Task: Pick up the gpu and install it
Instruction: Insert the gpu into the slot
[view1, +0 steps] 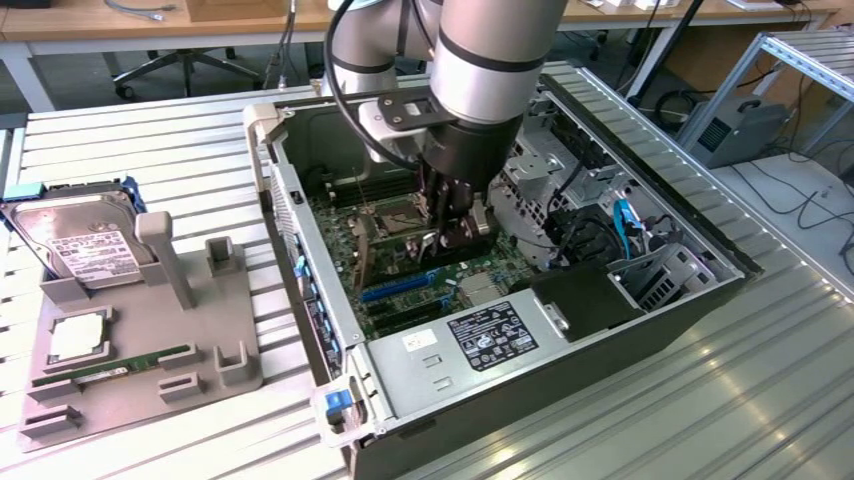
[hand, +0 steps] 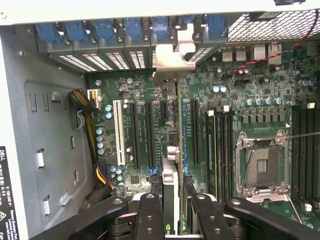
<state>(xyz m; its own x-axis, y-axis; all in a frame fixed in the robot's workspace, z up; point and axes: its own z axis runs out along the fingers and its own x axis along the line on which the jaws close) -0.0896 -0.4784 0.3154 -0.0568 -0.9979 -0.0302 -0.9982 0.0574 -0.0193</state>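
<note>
The gpu (hand: 178, 125) stands edge-on over the motherboard (hand: 235, 80) inside the open PC case (view1: 561, 370). It runs along the black expansion slots (hand: 150, 132), and its silver bracket (hand: 172, 57) sits up against the rear slot openings under the blue clips. My gripper (hand: 172, 210) is shut on the card's near end, one dark finger (hand: 150, 215) on each side. In the exterior view the gripper (view1: 447, 235) is lowered deep into the case above the board. Whether the card's edge sits in a slot I cannot tell.
The CPU socket (hand: 262, 167) and RAM slots lie beside the card. Yellow and black cables (hand: 95, 115) hang by the case wall. Outside the case, a grey fixture (view1: 200, 300) holds a hard drive (view1: 80, 245) and a green RAM stick (view1: 114, 372).
</note>
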